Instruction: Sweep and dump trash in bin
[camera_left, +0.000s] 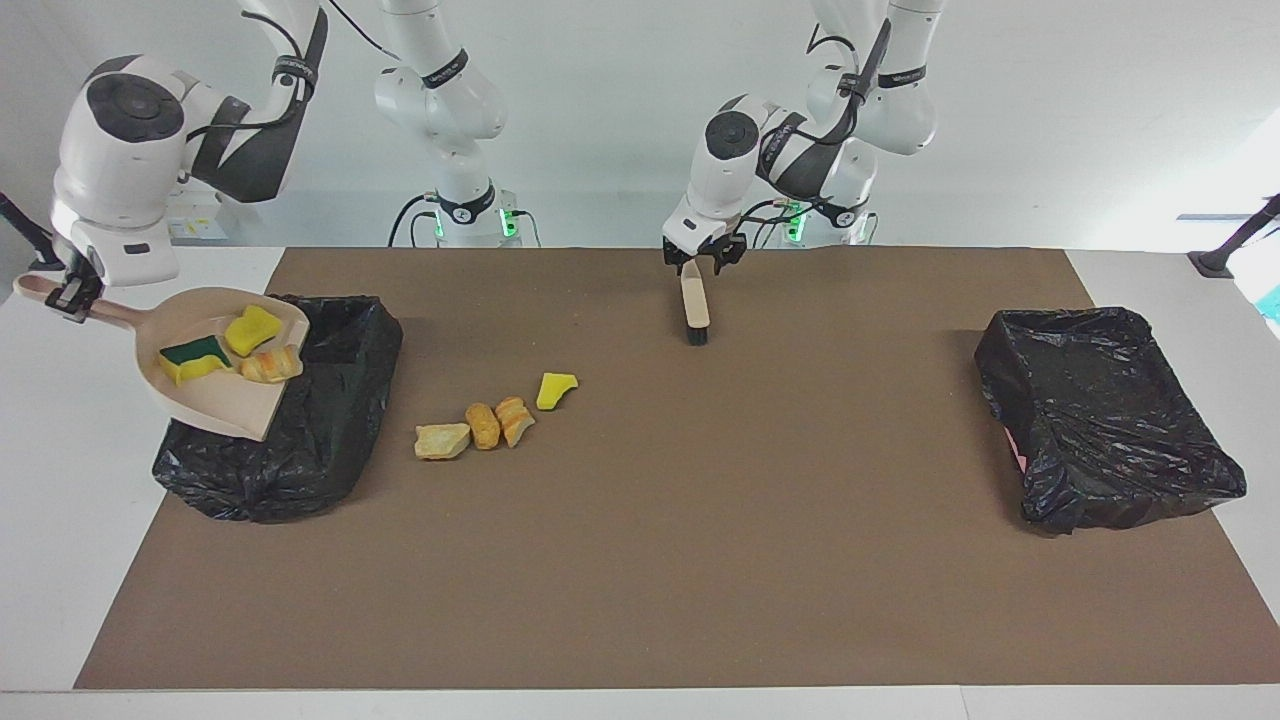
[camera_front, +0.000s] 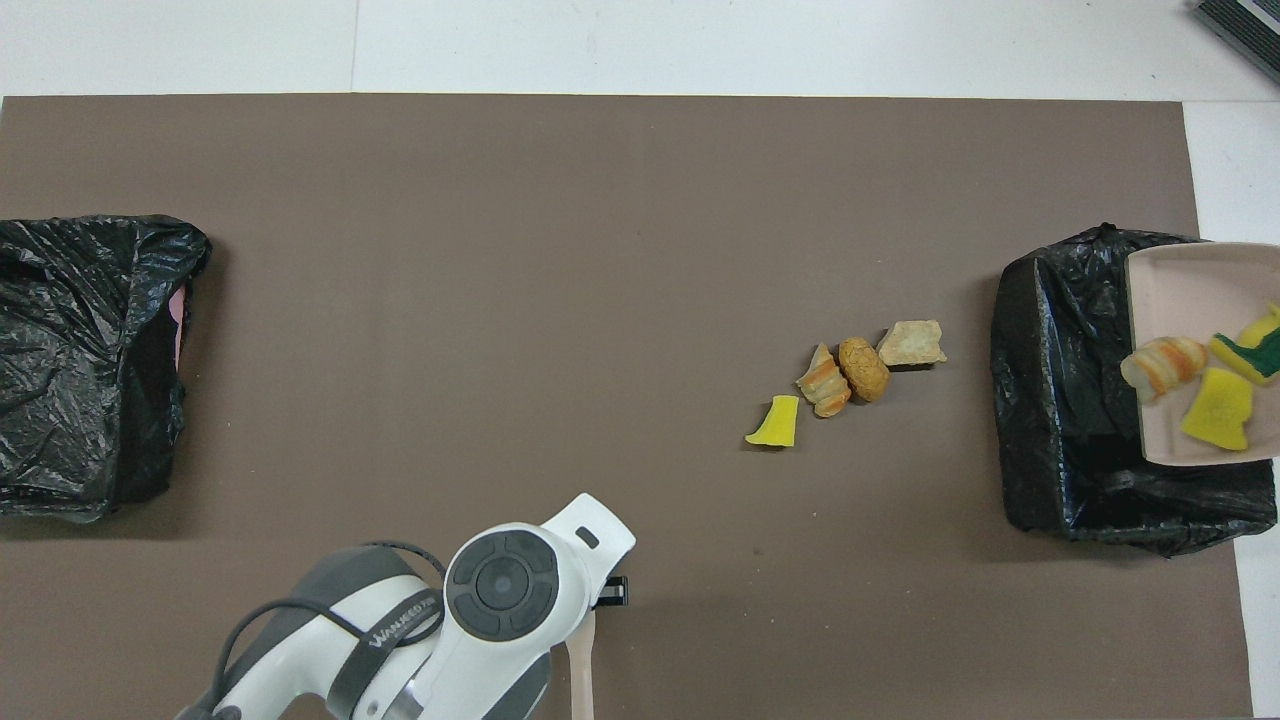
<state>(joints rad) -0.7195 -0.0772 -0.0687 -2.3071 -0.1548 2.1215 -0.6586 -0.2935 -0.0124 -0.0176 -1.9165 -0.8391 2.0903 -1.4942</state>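
Progress: you have three scraps (camera_left: 238, 346) in the dustpan (camera_left: 215, 405) and none of them dumped yet, so I judge the task about half way; four scraps (camera_left: 485, 424) wait on the mat (camera_left: 700, 560).
Right gripper (camera_left: 70, 297): its fingers are closed on the end of the dustpan handle, off the mat at the right arm's end of the table.
Dustpan: it is held in the air and tilted, the open edge lower and over the bin (camera_left: 335, 400); two yellow sponge pieces, one green-backed, and one bread-like chunk lie on its floor.
Left gripper (camera_left: 705, 264): its fingers stand apart, with the top of the handle of the brush (camera_left: 695, 306) between them; you cannot tell if a finger touches the handle.
Brush: it lies on the mat at the edge nearest the robots, bristles pointing away from them.
Four scraps: they lie in a short row on the mat, beside the bin, well apart from the brush.
Second bin (camera_left: 1100, 420): it sits at the left arm's end, with nothing near it.
Left to do: tip the pan more so the three pieces slide in, then sweep the row and dump it too.
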